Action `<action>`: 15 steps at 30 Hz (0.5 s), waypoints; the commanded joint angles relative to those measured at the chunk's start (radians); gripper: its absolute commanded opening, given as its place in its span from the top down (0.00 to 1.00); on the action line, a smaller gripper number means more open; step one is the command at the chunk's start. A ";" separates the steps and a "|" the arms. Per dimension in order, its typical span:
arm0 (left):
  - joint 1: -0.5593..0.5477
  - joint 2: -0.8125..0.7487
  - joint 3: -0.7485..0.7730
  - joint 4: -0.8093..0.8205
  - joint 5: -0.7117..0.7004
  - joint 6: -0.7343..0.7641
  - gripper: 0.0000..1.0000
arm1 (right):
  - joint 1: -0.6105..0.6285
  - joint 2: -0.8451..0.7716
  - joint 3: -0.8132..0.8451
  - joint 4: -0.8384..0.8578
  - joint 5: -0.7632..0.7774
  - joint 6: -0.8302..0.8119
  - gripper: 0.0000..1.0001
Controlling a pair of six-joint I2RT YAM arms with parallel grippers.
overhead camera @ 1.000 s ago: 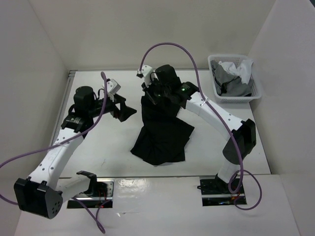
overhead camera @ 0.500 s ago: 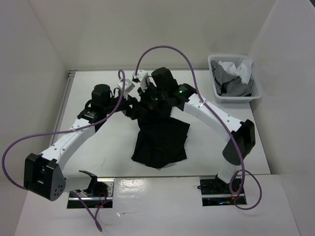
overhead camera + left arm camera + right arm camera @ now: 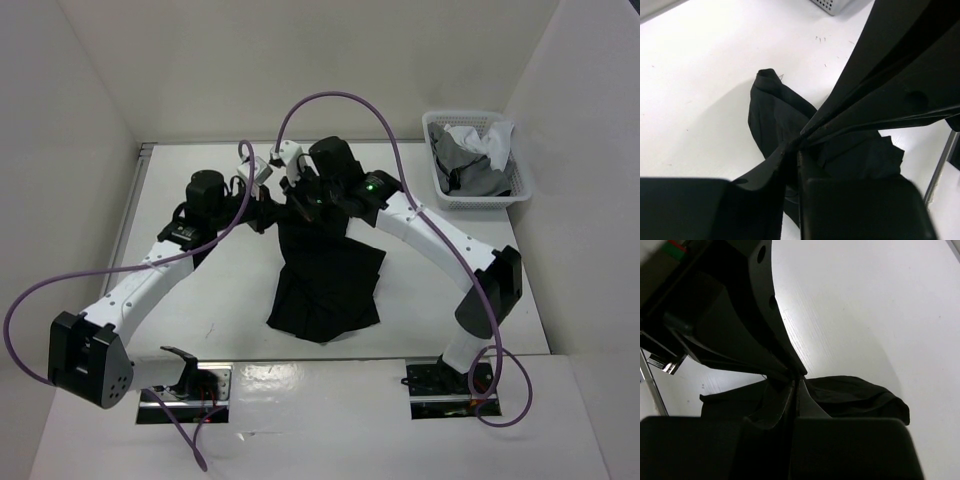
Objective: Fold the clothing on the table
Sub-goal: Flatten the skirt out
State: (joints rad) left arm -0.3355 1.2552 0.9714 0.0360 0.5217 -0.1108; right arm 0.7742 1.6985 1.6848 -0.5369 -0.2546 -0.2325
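The left gripper (image 3: 274, 208), well off to the left with jaws wide a second ago, is now pinching the raised top edge of the skirt (image 3: 325, 290), just beside the right gripper (image 3: 302, 203), which is still clamping that edge. The skirt is hanging from both, its hem lying bunched mid-table (image 3: 200, 290), slightly narrower than before.

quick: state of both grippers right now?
Left gripper: closed, pinching the skirt.
Right gripper: closed, pinching the skirt next to the left one.
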 commanded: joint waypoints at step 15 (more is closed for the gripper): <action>-0.151 0.136 0.403 -0.376 -0.248 0.250 1.00 | -0.051 -0.249 -0.275 0.193 0.118 0.016 0.24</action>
State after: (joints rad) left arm -0.4446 1.3609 1.2587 -0.2584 0.3588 0.0448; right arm 0.7498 1.5051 1.4574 -0.4255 -0.1360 -0.2028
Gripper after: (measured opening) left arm 0.022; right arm 0.751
